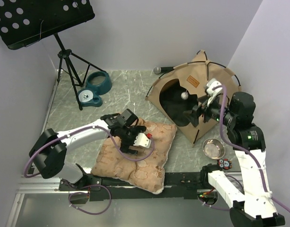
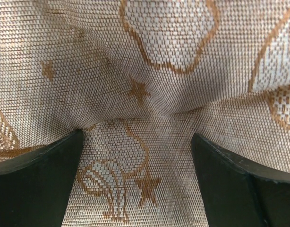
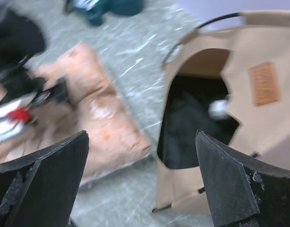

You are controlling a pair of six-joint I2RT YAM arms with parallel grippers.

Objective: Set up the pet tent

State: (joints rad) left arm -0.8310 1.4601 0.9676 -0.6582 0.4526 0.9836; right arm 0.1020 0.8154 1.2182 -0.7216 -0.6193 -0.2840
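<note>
The tan pet tent (image 1: 204, 71) stands upright at the back right on thin black poles. Its arched doorway (image 1: 173, 97) faces left, with a brown label patch (image 1: 193, 82) and a white pom-pom (image 1: 184, 95). In the right wrist view the tent (image 3: 239, 52) fills the right side, with its black inside (image 3: 192, 123) showing. My right gripper (image 1: 194, 112) (image 3: 141, 133) is open and empty, and hovers just in front of the doorway. My left gripper (image 1: 133, 144) (image 2: 138, 134) is open, with its fingers pressed down on the patterned cushion (image 2: 159, 61).
The pinkish-beige cushion (image 1: 145, 163) (image 3: 102, 118) lies at the front centre, left of the tent. A blue double pet bowl (image 1: 95, 87) sits at the back left beside a music stand tripod (image 1: 69, 61). A small metal bowl (image 1: 214, 148) lies in front of the tent.
</note>
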